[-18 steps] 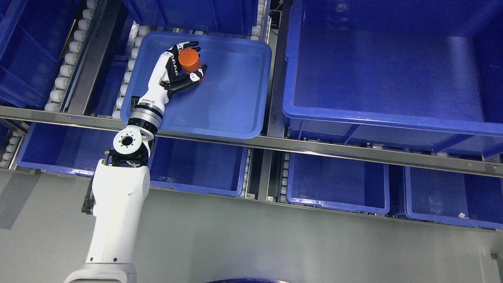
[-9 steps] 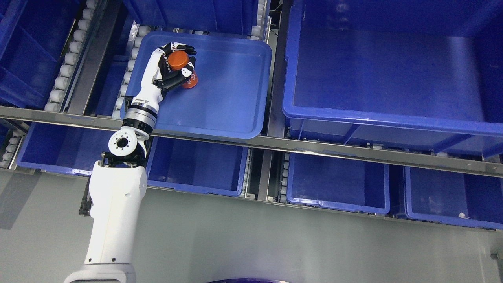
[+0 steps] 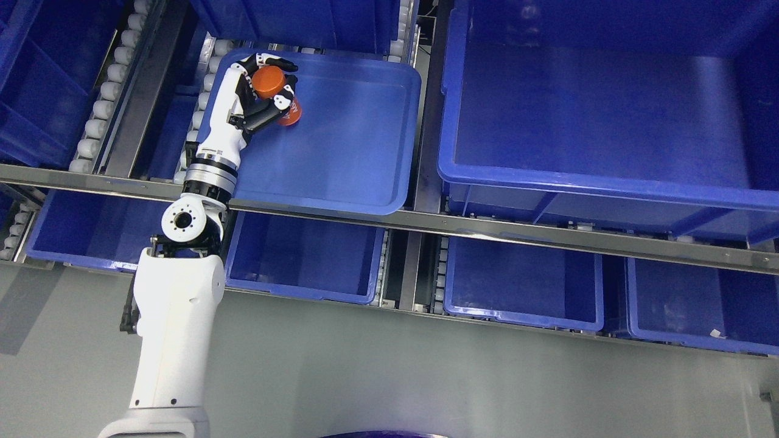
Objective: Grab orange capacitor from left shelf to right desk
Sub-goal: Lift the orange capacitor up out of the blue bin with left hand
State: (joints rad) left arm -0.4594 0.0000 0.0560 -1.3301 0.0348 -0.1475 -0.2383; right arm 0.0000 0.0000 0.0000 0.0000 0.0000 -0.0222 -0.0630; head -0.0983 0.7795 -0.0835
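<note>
The orange capacitor [image 3: 275,92], a short cylinder, is tilted in the far left corner region of a shallow blue tray [image 3: 353,152] on the shelf. My left hand [image 3: 263,91] is wrapped around it, black-tipped fingers over its top and thumb against its side. The white left arm rises from the bottom left of the picture over the shelf's metal rail. The right arm does not show.
A large deep blue bin [image 3: 608,115] fills the shelf on the right. More blue bins [image 3: 523,280] sit on the lower level. A metal rail [image 3: 487,231] crosses in front, and white rollers [image 3: 109,85] line the left lane. Grey floor lies below.
The left hand has carried the capacitor leftward and farther back in the tray, tilting it. The forearm swung left with it.
</note>
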